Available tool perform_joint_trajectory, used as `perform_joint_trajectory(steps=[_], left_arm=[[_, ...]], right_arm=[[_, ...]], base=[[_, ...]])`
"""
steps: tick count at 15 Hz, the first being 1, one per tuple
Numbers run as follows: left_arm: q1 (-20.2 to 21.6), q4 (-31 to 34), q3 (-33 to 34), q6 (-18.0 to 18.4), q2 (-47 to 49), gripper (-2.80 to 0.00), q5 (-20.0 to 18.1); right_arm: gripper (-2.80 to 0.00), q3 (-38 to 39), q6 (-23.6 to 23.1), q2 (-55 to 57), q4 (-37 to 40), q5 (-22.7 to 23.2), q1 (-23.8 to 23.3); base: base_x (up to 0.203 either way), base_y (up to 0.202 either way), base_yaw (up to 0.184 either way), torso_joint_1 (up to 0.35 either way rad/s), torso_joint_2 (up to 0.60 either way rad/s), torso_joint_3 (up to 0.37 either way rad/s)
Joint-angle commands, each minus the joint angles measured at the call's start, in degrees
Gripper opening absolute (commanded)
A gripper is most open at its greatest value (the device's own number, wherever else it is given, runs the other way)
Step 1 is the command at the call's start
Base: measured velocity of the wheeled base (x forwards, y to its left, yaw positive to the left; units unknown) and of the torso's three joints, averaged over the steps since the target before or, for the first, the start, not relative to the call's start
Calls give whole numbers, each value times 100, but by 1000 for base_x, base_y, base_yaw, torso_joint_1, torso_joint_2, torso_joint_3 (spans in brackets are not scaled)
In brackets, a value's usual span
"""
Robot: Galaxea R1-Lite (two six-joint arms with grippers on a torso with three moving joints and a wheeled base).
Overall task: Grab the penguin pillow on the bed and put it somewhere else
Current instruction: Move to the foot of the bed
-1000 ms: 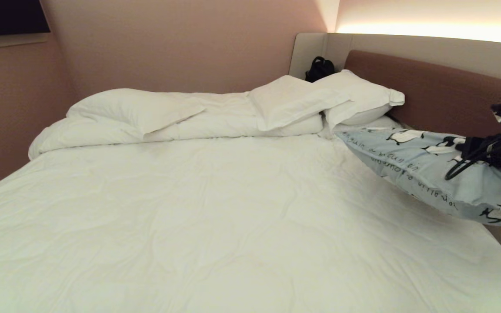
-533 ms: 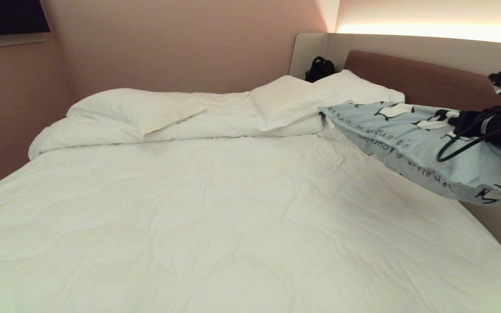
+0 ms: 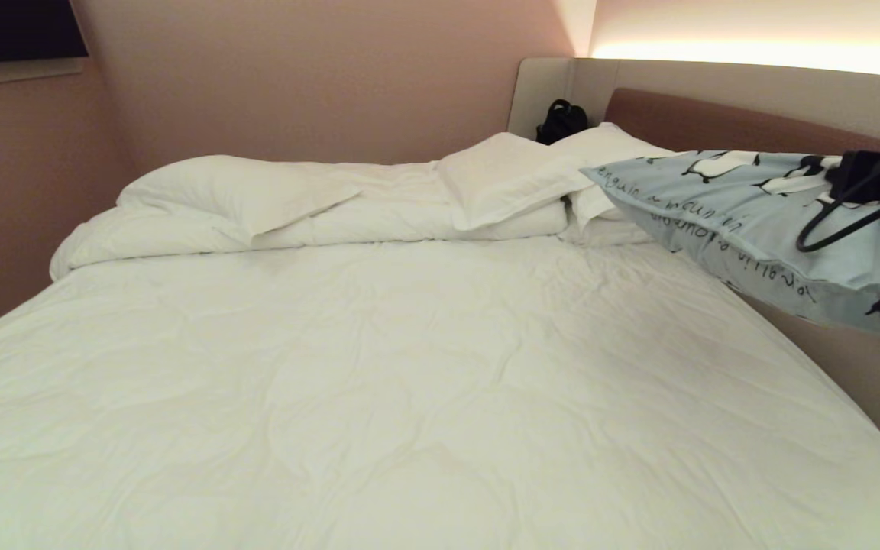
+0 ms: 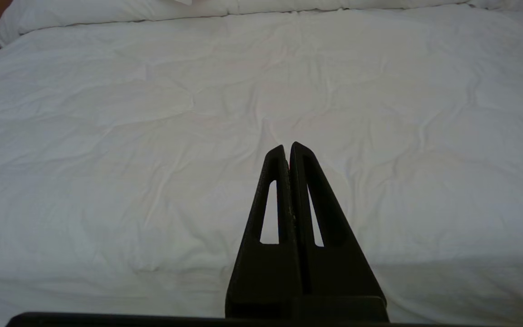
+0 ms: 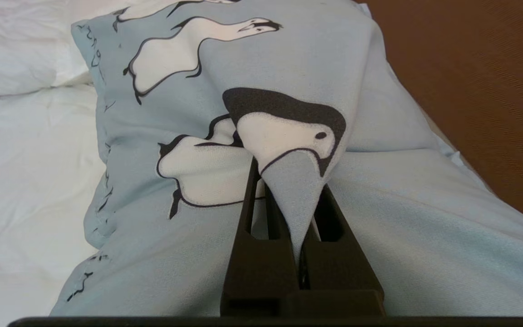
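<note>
Your right gripper (image 5: 291, 204) pinches a fold of the penguin pillow (image 3: 745, 221), which hangs in the air over the right edge of the bed (image 3: 379, 367), beside the brown headboard (image 3: 715, 126). Your left gripper (image 4: 288, 152) hovers over the white duvet, fingers pressed together and empty.

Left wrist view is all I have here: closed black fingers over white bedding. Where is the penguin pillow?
Observer: The penguin pillow is lifted off the bed, at its right side by the brown headboard.
Operator: What holds it?
Observer: The right gripper, shut on a pinched fold of its fabric.
Operator: Anything left near the headboard?
Observer: White pillows, and a black object in the corner behind them.
</note>
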Motion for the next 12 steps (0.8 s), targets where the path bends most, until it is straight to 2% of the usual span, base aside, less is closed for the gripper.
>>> perform_joint_trajectory(steps=[1, 9, 12], left_arm=[[1, -4, 0, 1, 1, -280, 4], [1, -4, 0, 1, 1, -280, 4], [1, -4, 0, 1, 1, -280, 4]], right_arm=[[-280, -31, 0, -396, 522, -139, 60], [-280, 122, 220, -1292, 1514, -221, 78], [-280, 294, 323, -1513, 1578, -247, 78]], base=[[0, 0, 0, 0, 0, 0], [0, 0, 0, 0, 0, 0], [0, 0, 0, 0, 0, 0]])
